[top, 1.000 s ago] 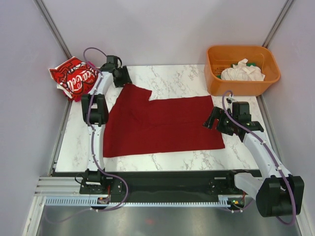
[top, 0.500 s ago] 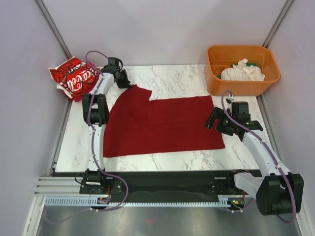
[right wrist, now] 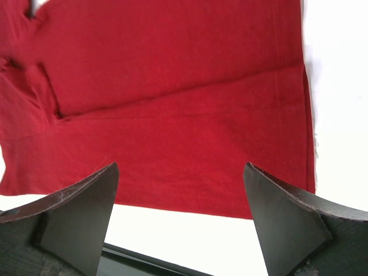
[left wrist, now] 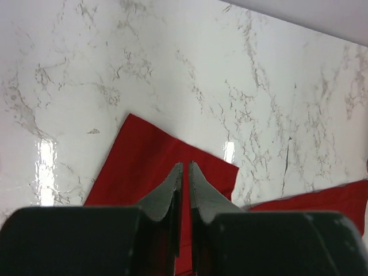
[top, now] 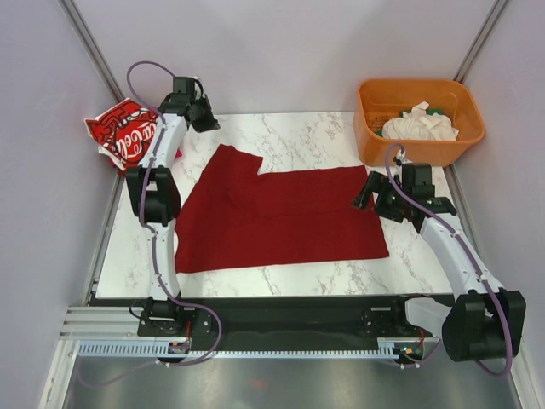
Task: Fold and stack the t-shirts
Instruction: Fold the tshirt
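Across the middle of the top view, the dark red shirt (top: pixel 281 217) lies spread flat on the marble worktop (top: pixel 298 136). Its near hem runs along the lower part of the frame and one sleeve points to the upper left.

At its right edge the right claw (top: pixel 375 200) stands over the cloth with its jaws spread wide and nothing between them. Its own camera shows the two fingers (right wrist: pixel 80 213) on either side of the shirt's hem (right wrist: pixel 172 103).

Further back, at the upper left, the left claw (top: pixel 204 115) is raised above the worktop beyond the sleeve. Its fingers (left wrist: pixel 172 187) are pressed together on nothing, with the sleeve corner (left wrist: pixel 149 155) flat beneath.

Left of it, the bright red shirt (top: pixel 128 136) with white lettering sits folded at the worktop's far left corner.

At the upper right, the orange tub (top: pixel 417 149) holds a crumpled white shirt (top: pixel 417 123).
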